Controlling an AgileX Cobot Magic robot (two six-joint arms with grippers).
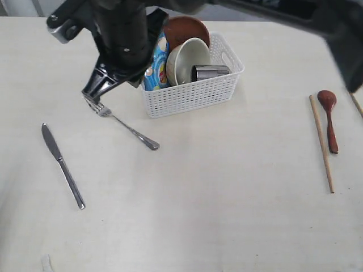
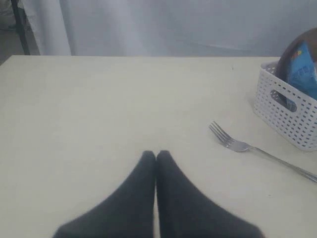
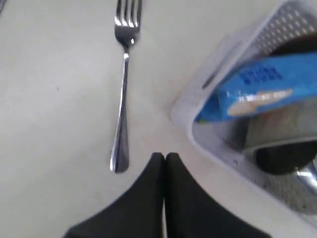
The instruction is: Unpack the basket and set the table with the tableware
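The white basket [image 1: 193, 95] [image 2: 287, 124] [image 3: 267, 27] stands far centre on the table [image 1: 227, 204]. It holds the brown plate [image 1: 187, 27], pale bowl [image 1: 190, 59] and steel cup [image 1: 210, 72]. The fork [image 1: 127, 127] [image 2: 237, 145] [image 3: 123, 99] lies left of it, with the knife [image 1: 62, 165] further left. Spoon [image 1: 329, 122] and chopsticks [image 1: 321, 144] lie at the right. My left gripper [image 1: 91, 101] [image 2: 156, 153] hangs shut and empty well away from the fork. My right gripper [image 3: 164, 155] is shut and empty, between the fork's handle end and the basket's corner.
A blue chips bag [image 1: 154, 71] [image 2: 303, 69] [image 3: 262, 84] leans in the basket's left end. A second chopstick [image 1: 357, 105] lies at the right edge. The right arm crosses the top of the exterior view as a dark blur.
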